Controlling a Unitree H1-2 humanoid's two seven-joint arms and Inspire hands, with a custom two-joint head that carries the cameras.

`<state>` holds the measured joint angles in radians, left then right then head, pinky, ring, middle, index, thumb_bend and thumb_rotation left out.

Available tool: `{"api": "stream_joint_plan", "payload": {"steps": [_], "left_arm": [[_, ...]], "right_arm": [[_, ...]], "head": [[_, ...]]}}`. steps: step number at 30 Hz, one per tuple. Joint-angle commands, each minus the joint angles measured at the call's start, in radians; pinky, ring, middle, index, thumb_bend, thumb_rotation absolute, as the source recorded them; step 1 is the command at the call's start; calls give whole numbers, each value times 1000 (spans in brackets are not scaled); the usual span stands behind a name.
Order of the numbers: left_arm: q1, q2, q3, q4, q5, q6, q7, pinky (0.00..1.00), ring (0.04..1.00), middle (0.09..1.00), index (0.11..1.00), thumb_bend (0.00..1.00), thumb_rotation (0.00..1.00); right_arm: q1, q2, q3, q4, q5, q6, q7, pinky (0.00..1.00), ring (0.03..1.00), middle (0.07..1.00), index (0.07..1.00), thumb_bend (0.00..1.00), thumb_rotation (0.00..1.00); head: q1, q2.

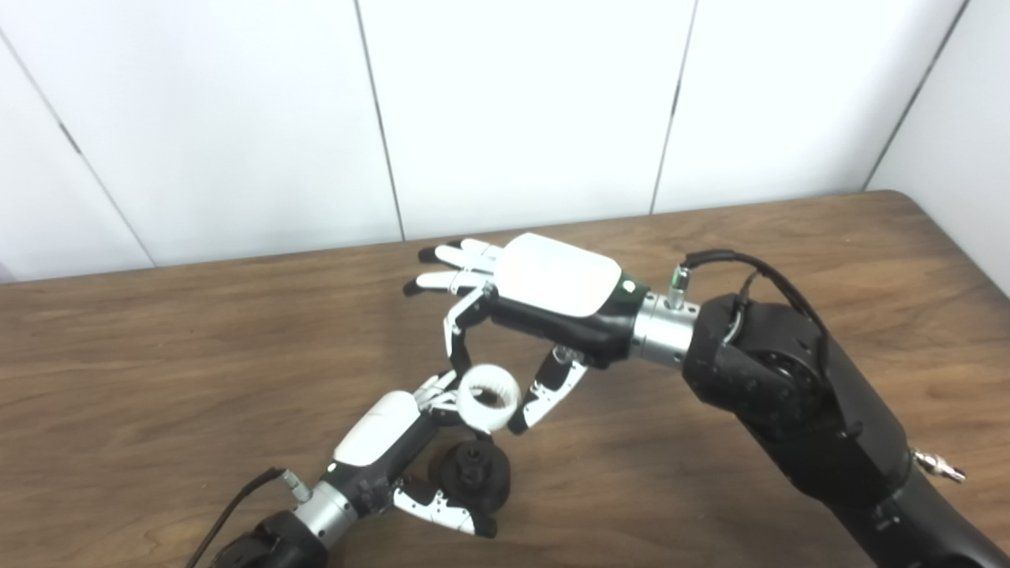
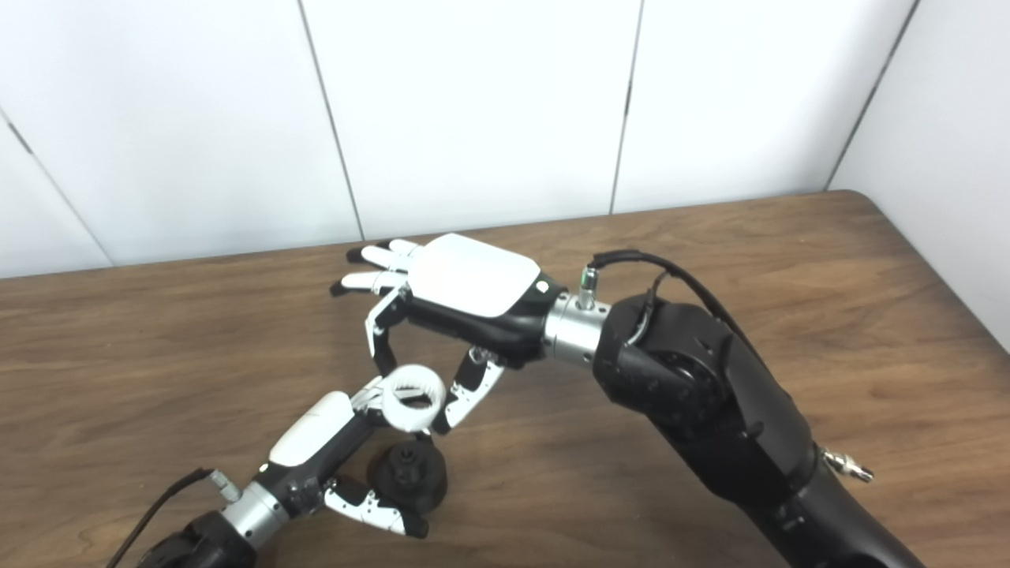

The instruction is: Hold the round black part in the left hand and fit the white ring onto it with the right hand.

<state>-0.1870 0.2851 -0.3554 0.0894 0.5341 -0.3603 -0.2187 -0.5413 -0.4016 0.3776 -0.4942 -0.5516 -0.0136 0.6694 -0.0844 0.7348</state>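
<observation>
A brown wooden table (image 1: 197, 394) with a visible grain fills the lower part of the view, its far right corner rounded. Behind it stands a white panelled wall (image 1: 521, 110), split by thin dark vertical seams, and it turns a corner at the right.

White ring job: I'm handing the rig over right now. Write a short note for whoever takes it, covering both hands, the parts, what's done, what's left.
Left hand: low over the table, curled around the round black part, thumb in front of it; the part looks to be at or just above the tabletop.
Right hand: above it, pinching the white ring between one finger and the thumb, other fingers stretched out.
Ring sits just above and slightly behind the black part, close to the left fingers, apparently not on it.
Done: both parts are in hand.
Left: line the ring up over the part, press it on, release.
</observation>
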Motion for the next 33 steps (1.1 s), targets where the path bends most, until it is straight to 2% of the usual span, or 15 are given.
{"api": "stream_joint_plan", "payload": {"steps": [1, 12, 33], "left_arm": [[-26, -2, -2, -33, 18, -4, 9, 1000, 1000, 859, 482, 525, 55], [-32, 2, 1, -42, 32, 0, -1, 1000, 1000, 857, 483, 525, 57], [-29, 8, -1, -95, 17, 2, -38, 1000, 1000, 871, 482, 525, 56]], "right_arm": [[-28, 9, -8, -41, 27, -14, -4, 1000, 1000, 905, 482, 526, 142], [5, 9, -3, -63, 61, -1, 35, 1000, 1000, 893, 482, 526, 139], [79, 8, -4, 1, 3, -79, 7, 1000, 1000, 890, 482, 526, 137]], "head": [[4, 4], [20, 31], [23, 48]]}}
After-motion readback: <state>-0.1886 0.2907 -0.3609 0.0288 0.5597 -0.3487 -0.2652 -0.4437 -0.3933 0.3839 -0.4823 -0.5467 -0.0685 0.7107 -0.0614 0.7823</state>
